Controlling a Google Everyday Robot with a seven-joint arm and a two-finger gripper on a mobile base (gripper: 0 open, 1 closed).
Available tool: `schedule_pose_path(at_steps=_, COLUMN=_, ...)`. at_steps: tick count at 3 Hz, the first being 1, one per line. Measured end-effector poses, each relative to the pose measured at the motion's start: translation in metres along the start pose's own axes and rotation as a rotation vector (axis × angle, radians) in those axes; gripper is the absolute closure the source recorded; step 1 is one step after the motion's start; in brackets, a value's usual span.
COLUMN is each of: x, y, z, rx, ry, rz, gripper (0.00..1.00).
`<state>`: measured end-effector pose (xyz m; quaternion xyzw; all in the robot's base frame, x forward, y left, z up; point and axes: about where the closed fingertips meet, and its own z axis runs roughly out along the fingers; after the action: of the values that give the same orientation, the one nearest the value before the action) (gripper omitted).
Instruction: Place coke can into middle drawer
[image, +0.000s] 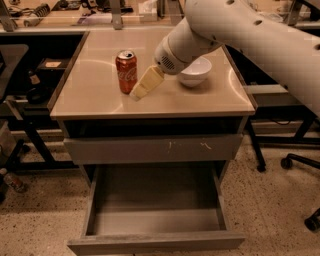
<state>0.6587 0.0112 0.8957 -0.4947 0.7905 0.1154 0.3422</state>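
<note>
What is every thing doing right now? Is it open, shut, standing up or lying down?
coke can: standing upright on the tabletop, not held.
claw: low over the tabletop, right beside the coke can.
middle drawer: pulled open, coke can not inside.
scratched drawer: shut.
white bowl: right way up on the tabletop.

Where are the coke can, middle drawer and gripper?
coke can (126, 72): camera view, red side wall.
middle drawer (155, 197): camera view, bare floor.
gripper (137, 93): camera view, its tip, close beside the can.
</note>
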Motion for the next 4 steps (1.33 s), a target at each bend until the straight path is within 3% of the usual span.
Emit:
schedule_pose_path(at_steps=3, x=-0.042, y=-0.045, z=0.071, rx=0.007, ry=-0.068, rz=-0.007, gripper=0.00)
schedule_pose_path(at_steps=4, x=-0.052, y=-0.048, z=0.084, rx=-0.017, ry=-0.094, rz=0.005, gripper=0.00)
